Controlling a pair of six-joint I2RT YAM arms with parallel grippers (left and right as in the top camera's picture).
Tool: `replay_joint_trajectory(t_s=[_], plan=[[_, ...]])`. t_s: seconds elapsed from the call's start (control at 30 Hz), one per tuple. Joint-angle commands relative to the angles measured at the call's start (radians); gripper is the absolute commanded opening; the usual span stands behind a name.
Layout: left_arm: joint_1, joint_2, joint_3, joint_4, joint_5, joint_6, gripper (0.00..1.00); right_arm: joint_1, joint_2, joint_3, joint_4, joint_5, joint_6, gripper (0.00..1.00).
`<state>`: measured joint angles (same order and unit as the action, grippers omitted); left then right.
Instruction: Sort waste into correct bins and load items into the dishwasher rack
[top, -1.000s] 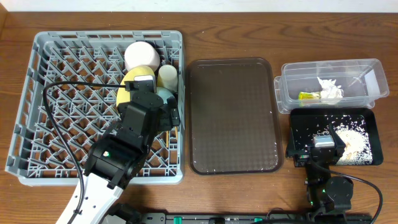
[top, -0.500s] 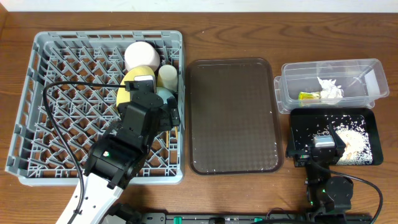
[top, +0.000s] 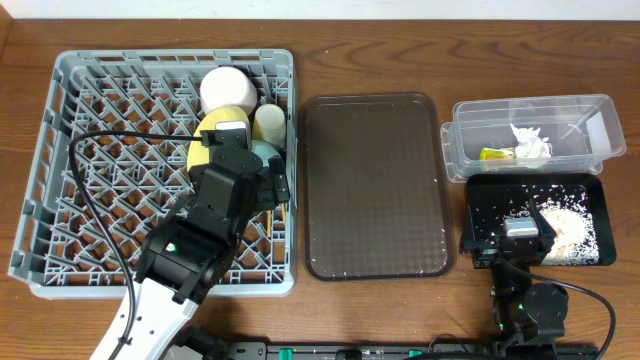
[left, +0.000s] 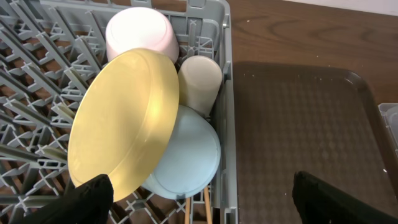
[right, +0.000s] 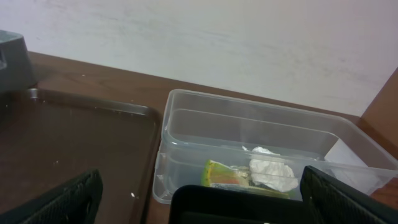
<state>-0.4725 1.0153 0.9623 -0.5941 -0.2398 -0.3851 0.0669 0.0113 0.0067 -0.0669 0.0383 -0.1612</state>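
Observation:
The grey dishwasher rack (top: 100, 150) holds the yellow plate (left: 124, 121), light-blue bowl (left: 189, 155), white cup (left: 140, 31), cream cup (left: 200, 84) and chopsticks (left: 198, 208) in its right back corner. My left gripper (left: 202, 204) is open and empty above them, and it also shows in the overhead view (top: 245, 165). The clear tub (top: 530, 103) holds the green-and-orange wrapper (right: 227, 174) and white napkin (right: 270, 171). The black tray (top: 500, 200) holds rice scraps (top: 565, 225). My right gripper (top: 520, 235) is open and empty over the black tray's near edge.
The brown serving tray (top: 375, 185) lies between the rack and the bins, with a few white specks on it. The left arm and its cable cross the rack's front half. A light wall stands behind the table.

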Motion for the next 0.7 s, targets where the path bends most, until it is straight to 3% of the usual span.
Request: replay_joint_trajectory(t_s=[0.0, 0.33, 0.67], plan=[[0.003, 0.003, 0.021, 0.001, -0.016, 0.009, 0.93, 0.006, -0.006, -0.002, -0.003, 0.013, 0.019, 0.99], [0.002, -0.051, 0.02, -0.024, -0.016, 0.009, 0.93, 0.006, -0.006, -0.002, -0.003, 0.013, 0.019, 0.99], [0.121, -0.499, -0.005, -0.116, -0.024, 0.009, 0.93, 0.006, -0.006, -0.002, -0.003, 0.013, 0.019, 0.99]])
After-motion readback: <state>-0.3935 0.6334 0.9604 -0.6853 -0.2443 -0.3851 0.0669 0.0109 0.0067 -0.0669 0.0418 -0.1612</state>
